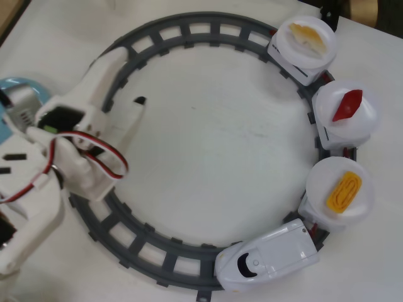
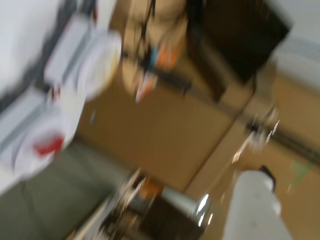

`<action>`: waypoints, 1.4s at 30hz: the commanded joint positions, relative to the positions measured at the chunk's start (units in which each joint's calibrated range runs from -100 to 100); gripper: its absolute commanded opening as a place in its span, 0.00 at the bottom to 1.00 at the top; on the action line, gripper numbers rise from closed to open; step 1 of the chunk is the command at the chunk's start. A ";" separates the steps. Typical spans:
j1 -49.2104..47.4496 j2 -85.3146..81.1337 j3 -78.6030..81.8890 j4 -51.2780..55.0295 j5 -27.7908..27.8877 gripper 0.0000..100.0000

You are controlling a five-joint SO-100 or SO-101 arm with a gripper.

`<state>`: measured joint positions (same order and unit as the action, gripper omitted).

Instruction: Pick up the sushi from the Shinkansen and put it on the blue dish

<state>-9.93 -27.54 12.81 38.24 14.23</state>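
Overhead view: arm sits at the left of the bench (image 1: 208, 126), end effector (image 1: 129, 107) over the left arc of the grey track (image 1: 189, 28), well apart from the train. One white finger with a dark tip (image 1: 140, 100) points toward the ring's middle, the other lies along the track. Gap between them looks moderate and empty, though I can't tell the exact opening from this angle; nothing held.

Shinkansen (image 1: 267, 255) is at the bottom right of the loop, nose pointing lower left, three cars curving up the right side behind it. Each car carries a white plate so the pieces ride flat and stay graspable from above.

- sushi (image 1: 344, 192): orange-yellow ridged piece on the first car's plate (image 1: 321, 173), just behind the engine
- red pointed piece (image 1: 347, 104): middle car
- pale orange-and-white piece (image 1: 307, 34): last car, top right

Blue dish (image 1: 19, 85) is only a sliver at the left edge, mostly hidden by the arm; it's next to the base, so the drop is probably a short reach.

Wrist view is heavily motion-blurred: two plates on the left, the red piece (image 2: 48, 145) on one, a white finger (image 2: 255, 207) at lower right. The sushi isn't visible there.

Judgement: pick not started. The next move is a long sweep across the ring to the first car, with risk of clipping the neighbouring plate or nudging the train
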 commanded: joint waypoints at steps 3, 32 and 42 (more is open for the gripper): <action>8.87 5.68 -10.28 -0.66 3.45 0.25; 35.37 33.72 -31.65 -0.57 46.23 0.26; 35.11 45.42 -41.21 8.09 43.51 0.25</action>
<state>25.13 17.76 -23.06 43.53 59.44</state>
